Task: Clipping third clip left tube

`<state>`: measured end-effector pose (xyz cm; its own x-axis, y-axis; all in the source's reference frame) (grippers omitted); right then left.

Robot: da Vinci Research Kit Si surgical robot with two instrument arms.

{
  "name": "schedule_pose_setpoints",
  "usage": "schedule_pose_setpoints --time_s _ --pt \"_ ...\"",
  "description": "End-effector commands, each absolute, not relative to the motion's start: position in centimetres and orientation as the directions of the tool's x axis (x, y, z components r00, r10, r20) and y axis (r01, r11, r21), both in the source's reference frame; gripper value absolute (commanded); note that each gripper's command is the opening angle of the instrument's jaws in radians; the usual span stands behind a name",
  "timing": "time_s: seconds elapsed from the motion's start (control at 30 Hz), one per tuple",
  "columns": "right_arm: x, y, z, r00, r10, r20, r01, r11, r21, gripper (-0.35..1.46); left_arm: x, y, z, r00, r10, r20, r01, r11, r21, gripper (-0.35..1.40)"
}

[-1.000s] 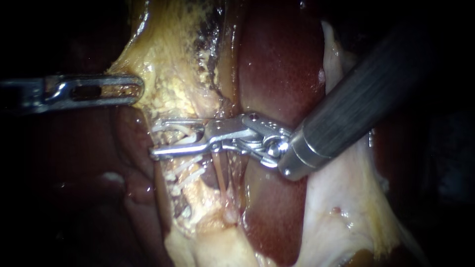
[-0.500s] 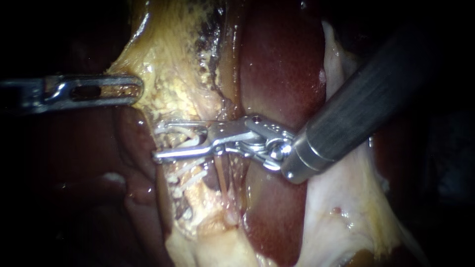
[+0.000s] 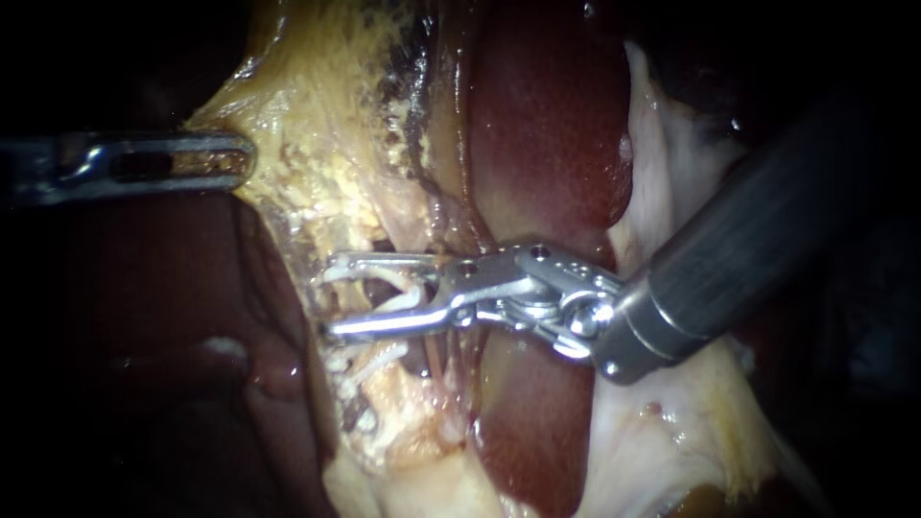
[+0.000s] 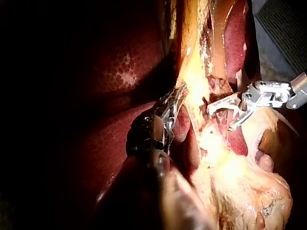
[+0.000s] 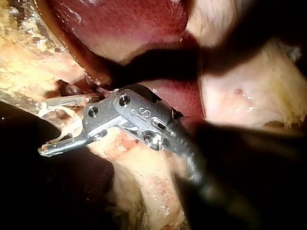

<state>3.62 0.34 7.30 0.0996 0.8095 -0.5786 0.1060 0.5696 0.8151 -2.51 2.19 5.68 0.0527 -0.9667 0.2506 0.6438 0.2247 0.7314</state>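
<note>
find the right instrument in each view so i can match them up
Endoscope view: right instrument enters from the right, tip near centre, below the left instrument.
Left wrist view: right instrument lies across the yellow tissue from the left instrument, which grips that tissue.
Right wrist view: right instrument is the view's own, tip at the yellow tissue.
Shared landmark: the white clip held in its tip.
</note>
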Motion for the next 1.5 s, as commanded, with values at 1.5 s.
schedule_pose_setpoints --time_s 1.5 --pt "3.94 0.33 7.87 0.333 0.774 -0.539 0.123 0.531 0.838 0.56 -2.49 2.18 5.46 0.046 -0.968 0.246 0.646 0.217 0.731 -0.35"
